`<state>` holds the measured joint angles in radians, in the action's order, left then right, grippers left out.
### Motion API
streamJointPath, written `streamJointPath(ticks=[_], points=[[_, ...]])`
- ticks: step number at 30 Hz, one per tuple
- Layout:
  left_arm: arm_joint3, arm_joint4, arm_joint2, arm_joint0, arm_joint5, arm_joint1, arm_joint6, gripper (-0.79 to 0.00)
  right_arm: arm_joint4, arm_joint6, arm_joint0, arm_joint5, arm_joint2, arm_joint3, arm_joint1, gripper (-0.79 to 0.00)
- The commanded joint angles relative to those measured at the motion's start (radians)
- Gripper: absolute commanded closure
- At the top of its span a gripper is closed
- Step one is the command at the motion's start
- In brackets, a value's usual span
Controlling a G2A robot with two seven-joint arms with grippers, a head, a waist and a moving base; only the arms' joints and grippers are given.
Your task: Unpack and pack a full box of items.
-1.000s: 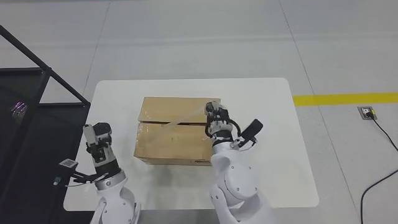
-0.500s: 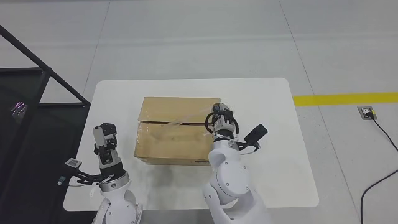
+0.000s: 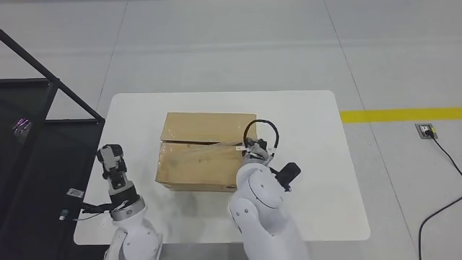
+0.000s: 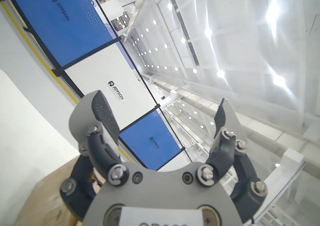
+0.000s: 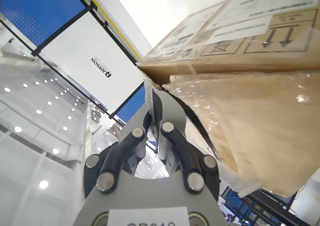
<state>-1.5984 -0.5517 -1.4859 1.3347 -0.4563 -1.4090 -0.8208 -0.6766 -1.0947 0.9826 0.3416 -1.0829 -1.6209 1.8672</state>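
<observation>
We see our right gripper (image 5: 151,111) pinched shut on a thin, glossy strip of clear tape (image 5: 148,91). Its tips sit at the corner of the rectangular brown cardboard box (image 5: 250,44), whose nearest face is wrinkled with shiny film. Our left gripper (image 4: 161,109) stands well apart from the box over the smooth white table (image 3: 310,115), its ribbed pads (image 4: 105,114) spread and holding nothing.

White table (image 3: 317,115) on grey floor (image 3: 216,36), yellow lines (image 3: 401,114); blue-white wall panels (image 4: 55,19), bright ceiling lights (image 4: 207,33).
</observation>
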Motion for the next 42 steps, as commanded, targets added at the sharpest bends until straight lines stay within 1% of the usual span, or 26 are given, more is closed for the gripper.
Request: streamJointPath(ticks=[1, 3, 5, 7, 8, 9, 10, 12, 14, 15, 18, 20, 22, 24, 25, 26, 33, 36, 38, 42], points=[[0.05, -0.051, 0.006, -0.022, 0.032, -0.006, -0.076, -0.785, 0.003, -0.033, -0.01, -0.014, 0.015, 0.005, 0.001, 0.0], [0.09, -0.015, 0.012, -0.052, 0.056, -0.013, -0.108, -0.785, 0.011, -0.033, -0.013, -0.022, 0.028, 0.0, 0.001, 0.0], [0.12, 0.013, 0.014, -0.075, 0.071, -0.018, -0.117, -0.785, 0.011, -0.033, -0.013, -0.022, 0.028, 0.0, 0.001, 0.0], [0.14, 0.07, 0.019, -0.085, 0.083, -0.023, -0.086, -0.785, 0.011, -0.033, -0.013, -0.022, 0.028, 0.0, 0.001, 0.0], [0.143, 0.069, 0.015, -0.088, 0.087, -0.022, -0.068, -0.785, 0.011, -0.033, -0.013, -0.022, 0.028, 0.0, 0.001, 0.0], [0.152, 0.052, 0.01, -0.085, 0.092, -0.02, -0.046, -0.785, 0.011, -0.033, -0.013, -0.022, 0.028, 0.0, 0.001, 0.0], [0.148, 0.059, 0.012, -0.077, 0.066, -0.019, -0.011, -0.785, 0.011, -0.026, -0.011, -0.024, 0.027, 0.0, 0.0, 0.0], [0.131, 0.116, -0.01, -0.05, 0.037, -0.017, 0.036, -0.785, 0.017, 0.006, 0.002, -0.033, 0.02, -0.009, -0.005, 0.0], [0.107, 0.159, -0.032, -0.019, 0.0, -0.012, 0.113, -0.785, 0.012, 0.011, 0.009, -0.032, 0.012, -0.02, -0.007, 0.0], [0.095, 0.161, -0.054, -0.003, -0.005, -0.008, 0.143, -0.785, 0.007, 0.01, 0.01, -0.03, 0.009, -0.022, -0.007, 0.0], [0.072, 0.058, -0.114, 0.043, -0.015, 0.006, 0.196, -0.785, -0.007, 0.003, 0.004, -0.031, 0.0, -0.022, -0.006, 0.0], [0.072, -0.103, -0.153, 0.064, -0.007, 0.017, 0.214, -0.785, -0.018, -0.001, -0.002, -0.029, -0.006, -0.02, -0.004, 0.0], [0.083, -0.265, -0.172, 0.075, -0.003, 0.027, 0.224, -0.785, -0.027, 0.0, -0.008, -0.027, -0.008, -0.018, -0.002, 0.0], [0.087, -0.336, -0.174, 0.078, -0.025, 0.033, 0.249, -0.785, -0.024, -0.001, -0.013, -0.027, -0.007, -0.017, 0.0, 0.0], [0.088, -0.322, -0.17, 0.079, -0.043, 0.034, 0.265, -0.785, -0.024, -0.001, -0.013, -0.027, -0.007, -0.017, 0.0, 0.0], [0.085, -0.25, -0.162, 0.074, -0.058, 0.031, 0.275, -0.785, -0.024, -0.001, -0.013, -0.027, -0.007, -0.017, 0.0, 0.0], [0.085, -0.244, -0.161, 0.074, -0.056, 0.03, 0.278, -0.785, -0.024, -0.001, -0.013, -0.027, -0.007, -0.017, 0.0, 0.0], [0.116, -0.232, -0.154, 0.058, -0.041, 0.032, 0.334, -0.785, -0.036, 0.018, 0.004, -0.038, -0.021, -0.02, -0.003, 0.0], [0.143, -0.209, -0.145, 0.048, -0.047, 0.032, 0.378, -0.785, -0.061, 0.014, 0.008, -0.037, -0.031, -0.026, -0.003, 0.0], [0.165, -0.16, -0.142, 0.048, -0.127, 0.041, 0.534, -0.785, -0.122, -0.022, -0.001, -0.029, -0.05, -0.03, 0.0, 0.0]])
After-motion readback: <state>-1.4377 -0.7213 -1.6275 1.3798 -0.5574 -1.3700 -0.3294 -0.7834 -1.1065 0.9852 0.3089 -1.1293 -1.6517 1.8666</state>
